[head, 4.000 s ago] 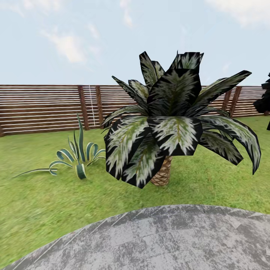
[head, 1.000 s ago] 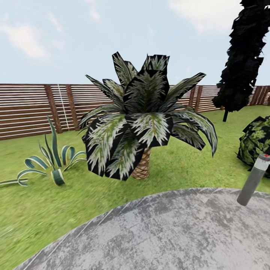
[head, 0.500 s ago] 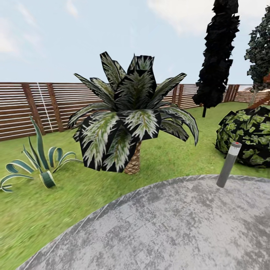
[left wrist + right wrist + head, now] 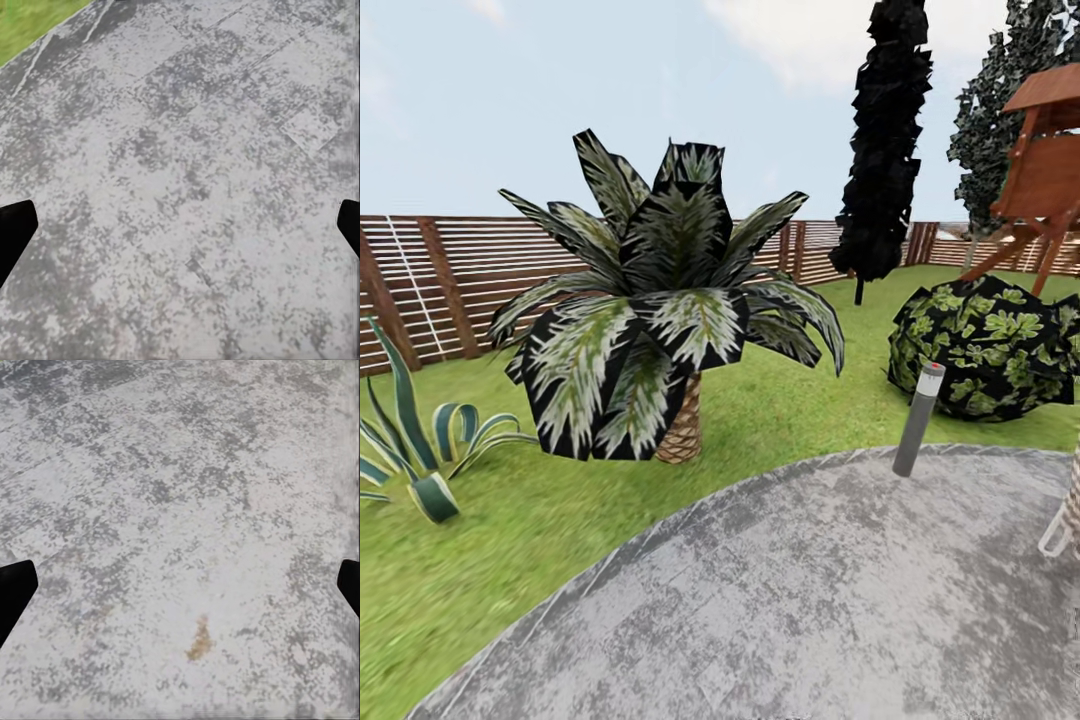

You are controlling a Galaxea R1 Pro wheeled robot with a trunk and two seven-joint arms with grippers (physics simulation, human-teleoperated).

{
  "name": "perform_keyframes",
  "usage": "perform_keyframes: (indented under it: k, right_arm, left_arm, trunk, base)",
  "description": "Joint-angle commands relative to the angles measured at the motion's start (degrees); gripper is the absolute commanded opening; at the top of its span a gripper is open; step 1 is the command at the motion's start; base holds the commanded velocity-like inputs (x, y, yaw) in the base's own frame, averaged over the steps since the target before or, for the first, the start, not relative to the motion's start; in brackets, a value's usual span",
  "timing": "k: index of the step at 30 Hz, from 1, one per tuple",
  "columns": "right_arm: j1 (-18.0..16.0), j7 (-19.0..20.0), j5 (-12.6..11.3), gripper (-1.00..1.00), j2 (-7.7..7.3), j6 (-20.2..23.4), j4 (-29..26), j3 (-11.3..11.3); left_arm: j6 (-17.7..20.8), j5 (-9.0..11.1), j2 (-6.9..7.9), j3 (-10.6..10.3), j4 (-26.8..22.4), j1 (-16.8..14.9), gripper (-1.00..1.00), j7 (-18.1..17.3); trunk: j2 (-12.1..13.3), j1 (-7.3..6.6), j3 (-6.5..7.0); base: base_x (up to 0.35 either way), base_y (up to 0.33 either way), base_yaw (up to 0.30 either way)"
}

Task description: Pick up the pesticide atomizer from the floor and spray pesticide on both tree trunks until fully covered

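Head view: facing the garden lawn (image 4: 780,420) from grey stone paving (image 4: 810,600) with a curved edge. Short palm (image 4: 660,330) with scaly brown trunk centre-left on the grass, striped spiky plant (image 4: 420,450) at far left. Brown slat fence (image 4: 450,280) across the back. Near-black narrow tree (image 4: 882,150) right of centre, by the fence. Round leafy bush (image 4: 990,345) at right; grey bollard light (image 4: 918,418) leaning at the paving edge, just in front of the bush. Wooden play structure (image 4: 1050,170) at upper right, with a tall tree's dark mottled crown (image 4: 985,110) behind it; its trunk mostly hidden, so trunk state unreadable. Pale looped object at the right frame edge, cut off, can't identify.

Left wrist view: left pincer (image 4: 180,225) spread wide, black fingertips (image 4: 13,225) at both frame edges, nothing between them, pointed down at paving (image 4: 187,165); strip of grass (image 4: 30,22) in one corner.

Right wrist view: right pincer (image 4: 180,585) likewise wide and empty, over paving (image 4: 187,495) with a small brownish stain (image 4: 199,639).
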Motion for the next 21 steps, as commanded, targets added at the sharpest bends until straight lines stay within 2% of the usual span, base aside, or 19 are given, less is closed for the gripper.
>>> perform_keyframes:
  k: [1,4,21]
  right_arm:
    - [0.0,0.0,0.0,1.0,0.0,0.0,0.0,0.0]
    - [0.0,-0.01,0.0,1.0,0.0,-0.01,-0.01,0.0]
    - [0.0,0.0,0.01,1.0,0.0,-0.02,-0.01,0.07]
  left_arm:
    - [0.01,0.0,-0.02,0.0,0.0,0.03,1.0,0.0]
    - [-0.03,0.0,0.01,-0.04,0.02,0.0,1.0,0.0]
    - [0.02,0.05,0.05,0.0,0.08,-0.01,1.0,0.12]
  trunk:
    - [0.0,0.0,-0.04]
    - [0.0,0.0,-0.15]
    - [-6.82,3.73,-3.85]
  base:
    - [0.0,0.0,-0.257]
    - [0.0,0.0,-0.257]
    - [0.0,0.0,-0.257]
